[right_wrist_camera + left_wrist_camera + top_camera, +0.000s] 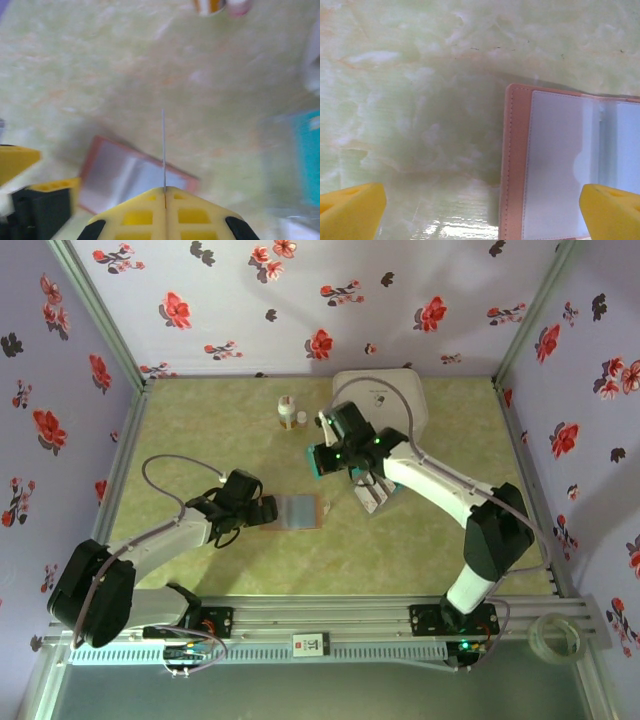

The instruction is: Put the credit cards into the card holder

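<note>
Pinches one card [163,145] edge-on in closed right gripper [165,190], raised by far side of card holder [297,511], open flat on table [200,420]. Holds left gripper [264,512] wide, holder's left edge between fingers.

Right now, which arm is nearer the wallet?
Left. Left gripper is at the left edge of the card holder; right gripper, gripping a credit card, is beyond it.

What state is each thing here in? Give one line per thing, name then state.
card holder, open, lying flat on the table
teal card, lifted, pinched by the right gripper
right gripper, shut on the teal card
left gripper, open, straddling the card holder's edge
other cards, in a clear container on the table
small bottles, upright
</note>
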